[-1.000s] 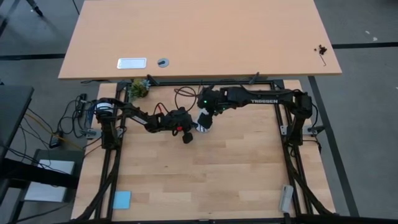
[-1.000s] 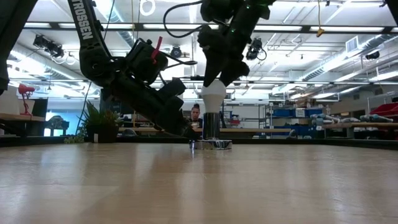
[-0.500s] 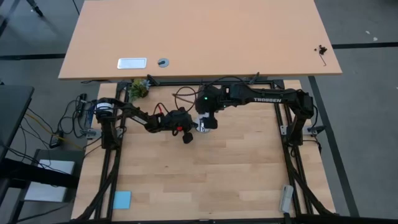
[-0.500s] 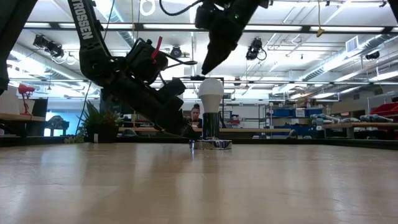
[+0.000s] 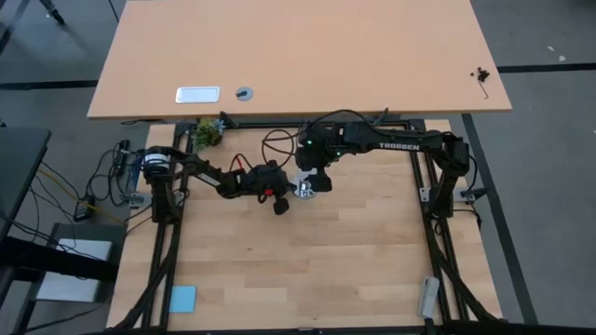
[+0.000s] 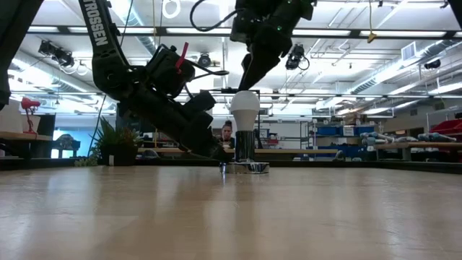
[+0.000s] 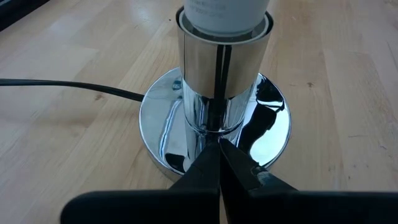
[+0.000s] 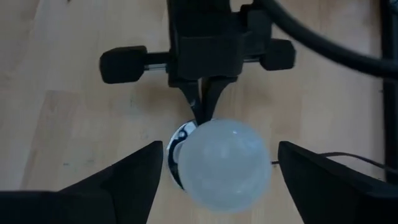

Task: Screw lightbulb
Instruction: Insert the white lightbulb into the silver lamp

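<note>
The white frosted lightbulb [image 6: 245,105] stands upright with its narrow end in the chrome socket [image 7: 224,68], which rises from a round chrome base [image 7: 273,124] lying on the wooden table. It also shows from above in the right wrist view [image 8: 224,165]. My left gripper [image 7: 217,144] is shut, low at the base's left side [image 6: 222,155]. My right gripper [image 6: 249,76] is open just above the bulb. Its fingers [image 8: 124,180] stand wide on either side of the bulb without touching it. My left gripper's shut fingertips rest on the top of the chrome base disc [image 7: 186,155], right at the foot of the socket's stem [image 7: 214,124]. They come slanting down from the table's left side. The base lies flat on the table.
A black cord [image 7: 74,87] runs from the base across the table. A small plant [image 5: 209,131] stands at the far left and a blue card [image 5: 182,298] lies at the near left. A large desk [image 5: 298,56] stands beyond the table. A person [image 6: 228,133] shows far behind.
My right gripper, closed around the bulb's top a second ago, has let go, risen clear and turned at the wrist. The bulb has stayed upright in the socket.
</note>
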`<state>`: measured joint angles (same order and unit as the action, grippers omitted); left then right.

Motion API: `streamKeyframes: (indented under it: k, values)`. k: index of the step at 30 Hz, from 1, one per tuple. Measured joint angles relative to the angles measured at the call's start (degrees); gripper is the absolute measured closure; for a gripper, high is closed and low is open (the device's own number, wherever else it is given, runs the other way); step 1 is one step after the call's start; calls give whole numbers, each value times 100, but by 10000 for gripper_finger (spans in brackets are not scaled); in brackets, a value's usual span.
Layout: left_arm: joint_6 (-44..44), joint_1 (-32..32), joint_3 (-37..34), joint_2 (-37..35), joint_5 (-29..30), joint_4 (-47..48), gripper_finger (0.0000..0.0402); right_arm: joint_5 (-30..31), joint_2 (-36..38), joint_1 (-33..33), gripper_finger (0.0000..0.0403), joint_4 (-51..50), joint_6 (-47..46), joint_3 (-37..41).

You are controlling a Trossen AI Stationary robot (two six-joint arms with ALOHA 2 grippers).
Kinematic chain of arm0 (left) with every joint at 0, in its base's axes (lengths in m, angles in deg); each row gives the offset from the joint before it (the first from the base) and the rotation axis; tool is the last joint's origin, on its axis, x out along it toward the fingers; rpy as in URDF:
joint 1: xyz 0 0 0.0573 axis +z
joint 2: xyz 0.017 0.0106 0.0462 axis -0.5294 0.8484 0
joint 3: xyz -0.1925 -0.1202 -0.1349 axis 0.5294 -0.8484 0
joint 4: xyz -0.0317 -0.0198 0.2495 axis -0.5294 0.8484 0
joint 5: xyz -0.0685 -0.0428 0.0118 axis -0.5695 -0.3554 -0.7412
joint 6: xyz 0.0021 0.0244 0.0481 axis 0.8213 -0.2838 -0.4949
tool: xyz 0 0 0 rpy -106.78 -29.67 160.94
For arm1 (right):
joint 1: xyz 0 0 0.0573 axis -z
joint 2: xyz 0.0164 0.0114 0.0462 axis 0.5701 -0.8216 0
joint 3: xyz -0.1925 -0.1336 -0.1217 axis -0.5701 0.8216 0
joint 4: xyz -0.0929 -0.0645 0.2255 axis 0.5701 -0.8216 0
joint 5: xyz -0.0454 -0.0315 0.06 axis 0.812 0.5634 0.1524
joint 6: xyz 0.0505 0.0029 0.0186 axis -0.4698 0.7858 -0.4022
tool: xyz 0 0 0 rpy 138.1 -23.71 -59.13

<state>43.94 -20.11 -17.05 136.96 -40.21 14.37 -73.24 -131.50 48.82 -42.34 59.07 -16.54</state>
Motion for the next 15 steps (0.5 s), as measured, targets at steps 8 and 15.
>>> streamKeyframes:
  k: [8, 15]
  values:
    - [0, 0, 0, 0, -2, -7, 399, 73, 2, -2, 90, 243, -402, 396]
    - [2, 0, 0, 0, 0, -7, 399, 726, 36, -46, 112, 501, -2494, 631]
